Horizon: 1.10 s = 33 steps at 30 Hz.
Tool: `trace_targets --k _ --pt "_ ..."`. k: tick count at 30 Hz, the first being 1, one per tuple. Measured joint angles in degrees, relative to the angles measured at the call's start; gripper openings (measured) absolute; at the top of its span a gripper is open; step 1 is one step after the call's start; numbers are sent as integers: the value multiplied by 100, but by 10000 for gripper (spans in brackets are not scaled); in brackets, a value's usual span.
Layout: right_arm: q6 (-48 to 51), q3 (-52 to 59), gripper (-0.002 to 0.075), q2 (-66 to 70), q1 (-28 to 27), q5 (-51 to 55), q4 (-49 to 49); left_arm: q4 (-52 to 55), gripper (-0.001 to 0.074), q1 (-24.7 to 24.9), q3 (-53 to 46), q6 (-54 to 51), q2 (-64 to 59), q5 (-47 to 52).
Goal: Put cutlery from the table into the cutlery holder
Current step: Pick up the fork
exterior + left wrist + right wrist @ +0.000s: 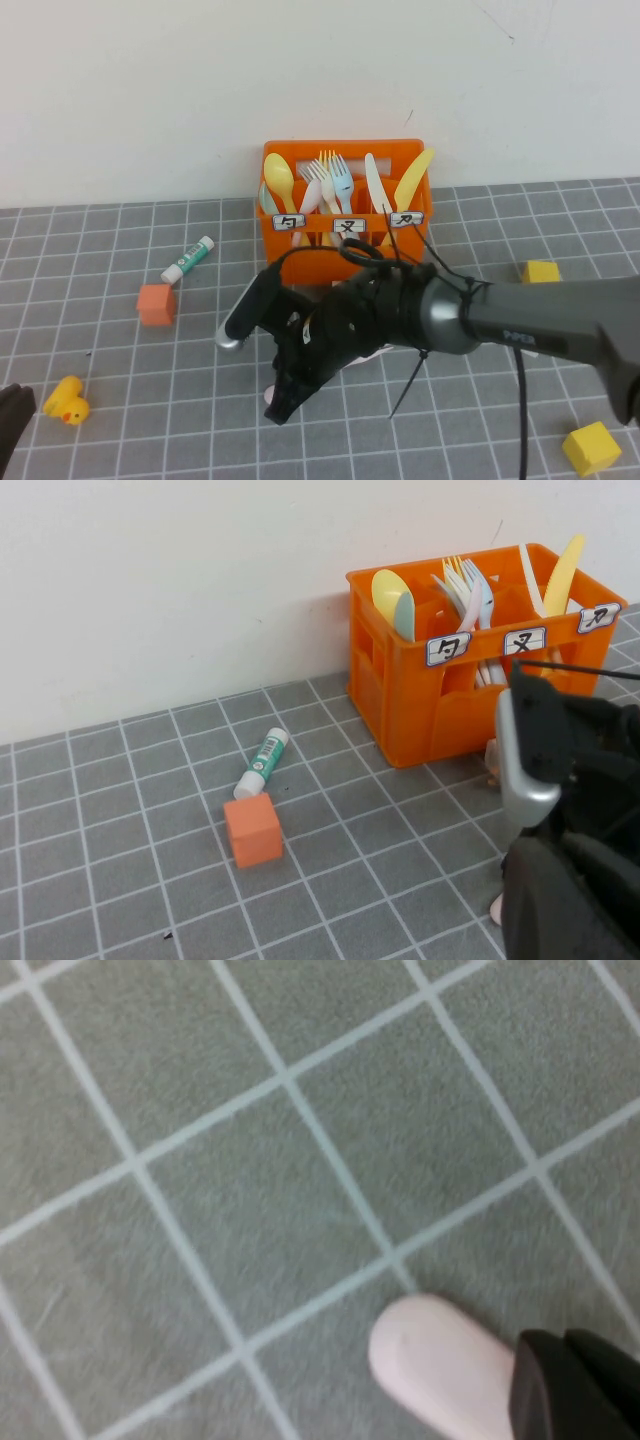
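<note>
The table (100,250) is a grey gridded surface. At its far edge, against the wall, stands the orange cutlery holder (345,255), already loaded with a yellow spoon (279,178), forks, among them a light blue fork (343,184), and a yellow knife (412,182).

The right arm (520,325) reaches across in front of the holder and hides much of its lower front. The right claw (277,405) is low over the table, its tips closed on the end of a pale pink fork handle (440,1370), which shows beside the tip in the high view. The fork is thus at the claw, near the holder but not in it.

The left claw (12,415) sits at the near left corner, closed and empty.

Around: an orange cube (156,304) and a glue stick (188,259) left of the holder, two yellow blocks (590,447) on the right, and a yellow duck (67,402) beside the left claw.
</note>
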<state>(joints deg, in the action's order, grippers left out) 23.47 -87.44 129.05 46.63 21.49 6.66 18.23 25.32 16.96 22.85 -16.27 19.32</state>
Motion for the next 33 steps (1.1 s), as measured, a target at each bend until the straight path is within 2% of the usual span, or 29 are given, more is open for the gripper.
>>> trace_targets --k 7,16,23,29,33 --pt "27 -452 -1 292 0 389 32 0 0 0 0 0 0 0" --pt "711 -687 -1 307 0 2150 -117 0 0 0 0 0 0 0" --pt "494 -679 -1 213 0 3486 -907 0 0 0 0 15 0 0" --pt "61 -679 -1 -57 -54 4133 -1929 0 0 0 -9 15 0 0" --pt "-73 -679 -1 -293 -289 4336 -1957 0 0 0 -13 15 0 0"
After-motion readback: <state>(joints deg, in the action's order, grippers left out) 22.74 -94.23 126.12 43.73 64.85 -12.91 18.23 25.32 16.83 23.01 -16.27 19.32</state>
